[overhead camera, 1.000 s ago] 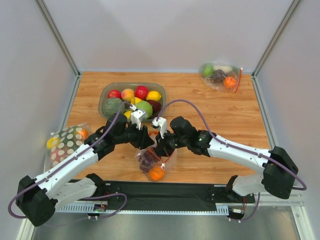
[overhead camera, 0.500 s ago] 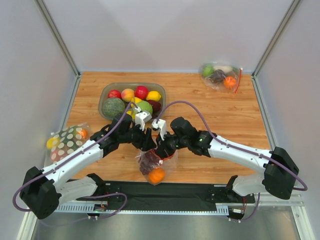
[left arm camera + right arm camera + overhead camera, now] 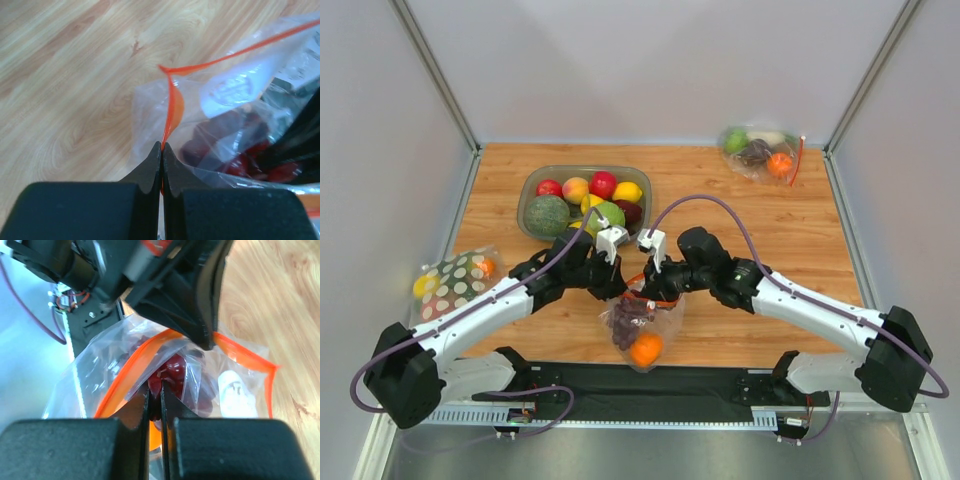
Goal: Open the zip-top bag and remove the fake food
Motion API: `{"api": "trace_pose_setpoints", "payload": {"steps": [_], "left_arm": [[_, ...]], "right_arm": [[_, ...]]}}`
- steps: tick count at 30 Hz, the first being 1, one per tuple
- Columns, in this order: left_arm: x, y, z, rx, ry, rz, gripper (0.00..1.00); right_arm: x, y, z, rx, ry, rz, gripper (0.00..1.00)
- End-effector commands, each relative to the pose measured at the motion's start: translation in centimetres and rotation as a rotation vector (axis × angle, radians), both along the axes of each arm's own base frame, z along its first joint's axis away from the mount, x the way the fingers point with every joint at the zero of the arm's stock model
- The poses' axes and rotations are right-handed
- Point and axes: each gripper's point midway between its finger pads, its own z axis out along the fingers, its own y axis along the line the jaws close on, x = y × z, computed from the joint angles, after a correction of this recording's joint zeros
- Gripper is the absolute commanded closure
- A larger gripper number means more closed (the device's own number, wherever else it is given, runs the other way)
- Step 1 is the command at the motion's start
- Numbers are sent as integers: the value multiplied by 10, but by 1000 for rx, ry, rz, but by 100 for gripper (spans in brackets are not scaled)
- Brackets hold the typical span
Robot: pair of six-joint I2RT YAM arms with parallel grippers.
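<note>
Now on the table [image 3: 790,230], at its near middle, sits the zip-top bag [image 3: 650,322]; film looks soft, light, slippery. Both the left gripper [image 3: 161,147] and right gripper [image 3: 160,391] are clamped tight on the orange zip strip [image 3: 174,102], likely the best hold

Robotics laboratory test cell. Wooden desk [image 3: 800,240] enclosed on three sides by plain white panels [image 3: 650,70] set in bare aluminium posts [image 3: 438,80]. Bolted along the desk's near edge: black mounting rail [image 3: 660,383] carrying two white-and-black arms, left arm [image 3: 470,318] and right arm [image 3: 820,310], with loose purple cables [image 3: 705,198] looping above the desk. Toward the desk's far left: grey dish [image 3: 585,168] of glossy, brightly coloured fruit [image 3: 603,184].
</note>
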Motion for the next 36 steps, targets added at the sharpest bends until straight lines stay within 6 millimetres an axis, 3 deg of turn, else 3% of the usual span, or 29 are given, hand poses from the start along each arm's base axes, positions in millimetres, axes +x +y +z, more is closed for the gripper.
{"api": "trace_pose_setpoints", "payload": {"steps": [1,6,9,11,14,15,19,20,24,29,36], "left_arm": [[17,3,5,36,-31,83,100],[49,25,1,153,-81,269,100],[55,28,8,172,-103,289,100],[58,22,21,127,-138,274,100],[52,15,53,14,-209,233,70],[50,14,59,-6,-225,227,54],[38,18,75,-76,-269,212,32],[33,19,75,-96,-275,203,25],[23,20,62,-136,-263,190,16],[13,21,34,-151,-218,188,15],[16,25,21,-157,-248,201,13]], "right_arm": [[-5,7,43,141,-76,57,100],[-21,2,41,141,-26,113,100],[-13,-5,36,109,-45,54,100],[4,-10,30,71,-61,-36,100],[27,-15,22,62,-13,-141,100],[33,-15,17,63,4,-157,100],[53,-13,10,115,54,-195,100],[56,-13,5,111,65,-198,100],[64,-9,-10,104,99,-194,100],[77,-14,-23,106,137,-220,100],[78,-16,-29,149,202,-199,100]]}}
